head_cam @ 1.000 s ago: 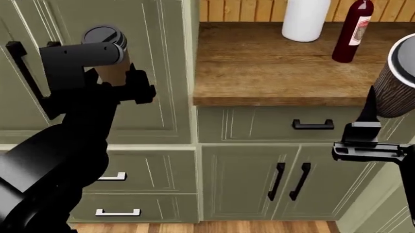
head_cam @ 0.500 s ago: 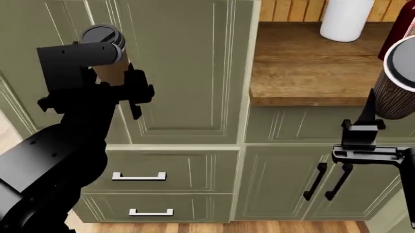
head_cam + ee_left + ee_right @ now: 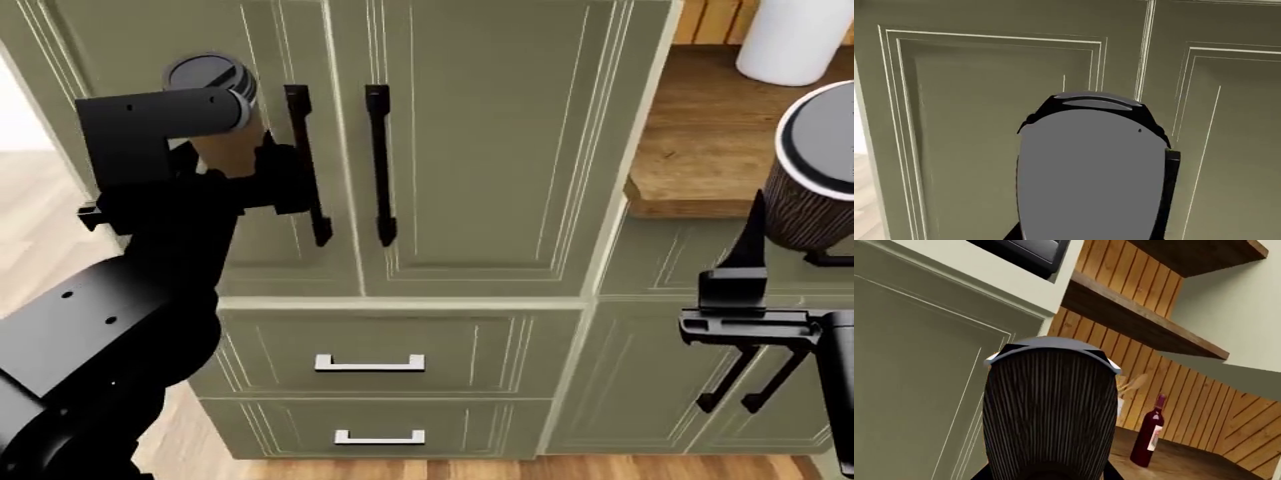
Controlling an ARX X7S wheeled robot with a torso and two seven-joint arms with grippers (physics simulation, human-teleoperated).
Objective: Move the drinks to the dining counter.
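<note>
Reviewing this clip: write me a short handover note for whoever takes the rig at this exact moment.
Left gripper: shut on the tan paper coffee cup, held up before the tall cabinet doors.
Right gripper: shut on the ribbed lidded cup.
Wine bottle: standing on the dark wood worktop, seen only by the right wrist camera.
Done: two drinks lifted.
Left: dining counter not in view; deliver both cups, then fetch the bottle.

No readable text anywhere — wine bottle (image 3: pixel 1148 439) label too small, blurred.
</note>
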